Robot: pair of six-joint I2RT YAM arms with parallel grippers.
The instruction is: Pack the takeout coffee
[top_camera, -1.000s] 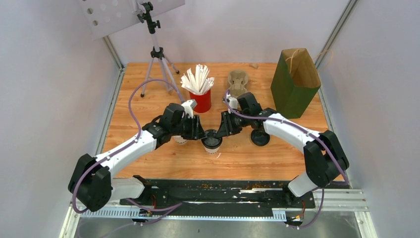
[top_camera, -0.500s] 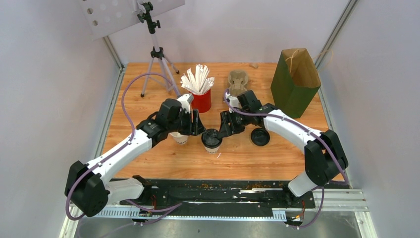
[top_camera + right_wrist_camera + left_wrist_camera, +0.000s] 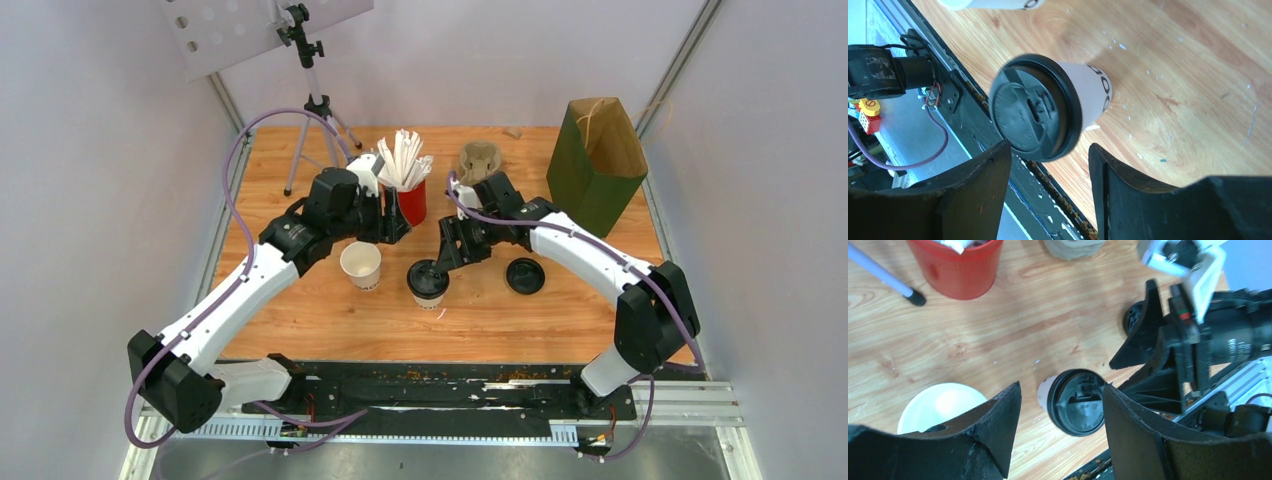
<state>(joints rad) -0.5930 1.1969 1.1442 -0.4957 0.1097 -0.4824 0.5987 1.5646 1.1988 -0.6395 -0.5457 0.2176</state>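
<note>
1 lidded cup [image 3: 427, 283] let go: left gripper [image 3: 1060, 390] pulled away, right gripper [image 3: 1050, 145] opening, still over the lid, both empty. 1 open cup [image 3: 361, 265] beside it: lid needed.

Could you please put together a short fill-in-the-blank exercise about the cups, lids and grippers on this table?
1. The open cup beside the lidded cup has no ____ on it.
2. The loose black lid lies on the ____ arm's side of the table.
3. The colour of the straw cup is ____.
4. The left gripper and the right gripper both stand ____.

Missing words: lid; right; red; open.
</note>
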